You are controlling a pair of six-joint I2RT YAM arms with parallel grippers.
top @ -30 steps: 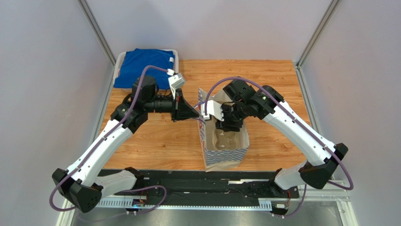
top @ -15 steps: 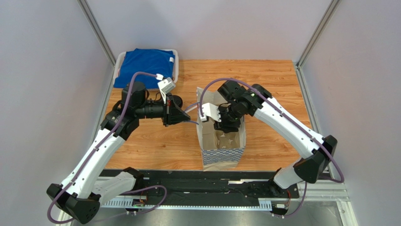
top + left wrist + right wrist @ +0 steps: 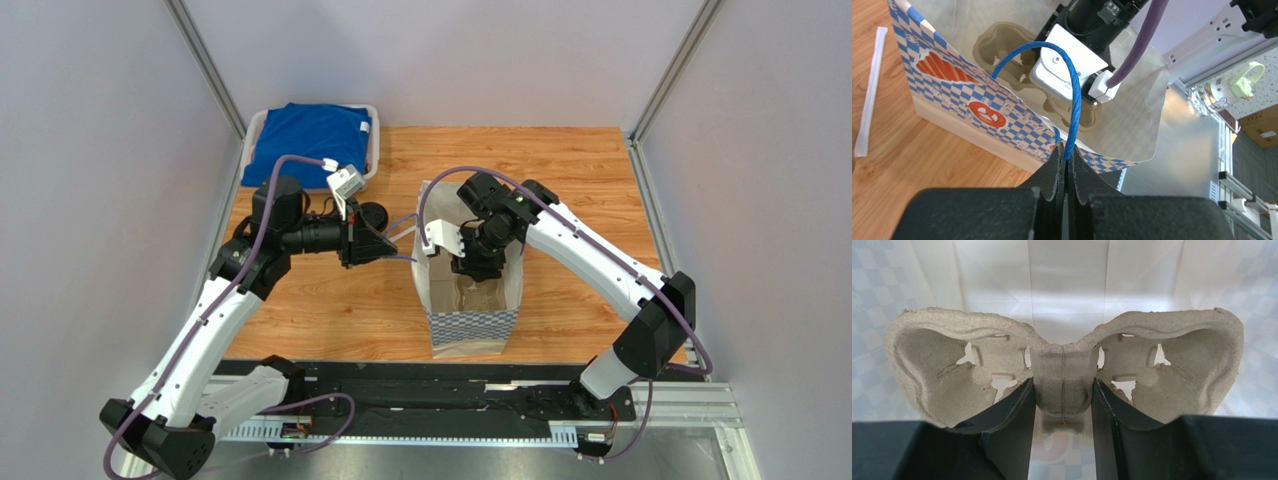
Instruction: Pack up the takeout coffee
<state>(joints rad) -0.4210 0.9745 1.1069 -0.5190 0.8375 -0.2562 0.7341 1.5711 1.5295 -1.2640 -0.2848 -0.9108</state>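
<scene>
One blue handle (image 3: 1075,95) pinched in left pincer (image 3: 1067,161), one carrier (image 3: 1179,367) in right pincer (image 3: 1063,407).

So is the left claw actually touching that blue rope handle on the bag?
Touching. The left wrist view shows the left gripper shut on the blue handle, the cord pinched between its fingers.
</scene>
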